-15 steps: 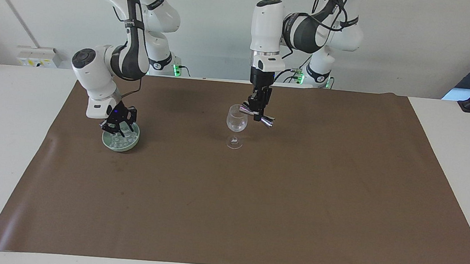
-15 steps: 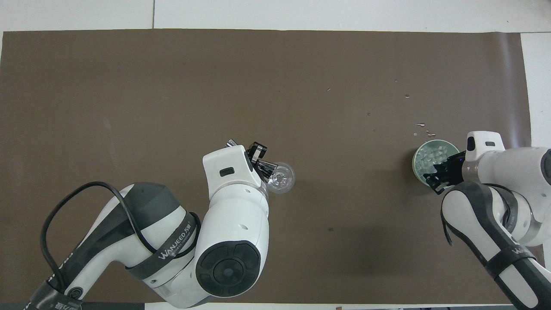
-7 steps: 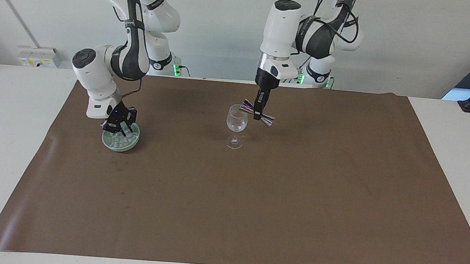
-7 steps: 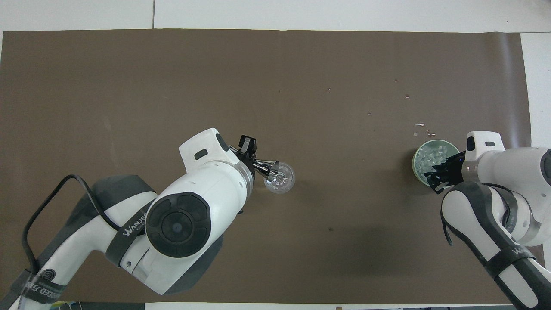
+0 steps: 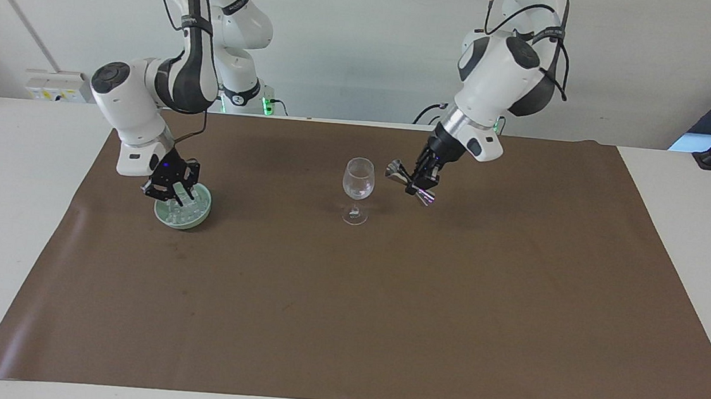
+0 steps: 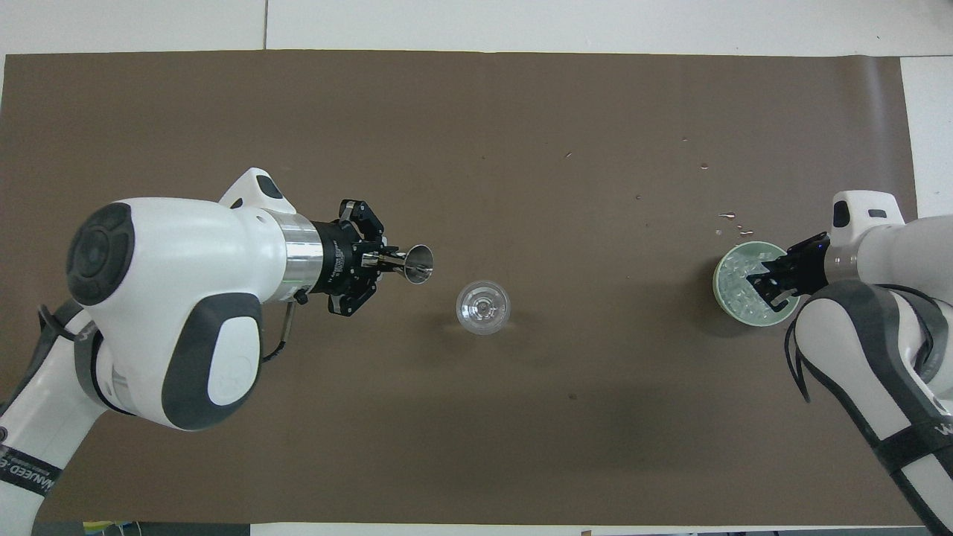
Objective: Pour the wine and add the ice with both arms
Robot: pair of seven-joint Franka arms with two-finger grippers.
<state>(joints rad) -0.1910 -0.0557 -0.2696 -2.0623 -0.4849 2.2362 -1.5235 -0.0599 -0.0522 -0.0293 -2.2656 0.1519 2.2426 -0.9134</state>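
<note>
A clear wine glass stands upright mid-cloth; it also shows in the overhead view. My left gripper is shut on a silver metal jigger. It holds the jigger tilted in the air, beside the glass toward the left arm's end and apart from it. A pale green bowl holds many clear ice cubes. My right gripper hangs just over the bowl's ice.
A brown cloth covers most of the white table. A few small clear drops or bits lie on the cloth just farther from the robots than the bowl.
My left gripper swung the jigger away from over the glass's rim toward the left arm's end. My right gripper shifted slightly over the bowl.
</note>
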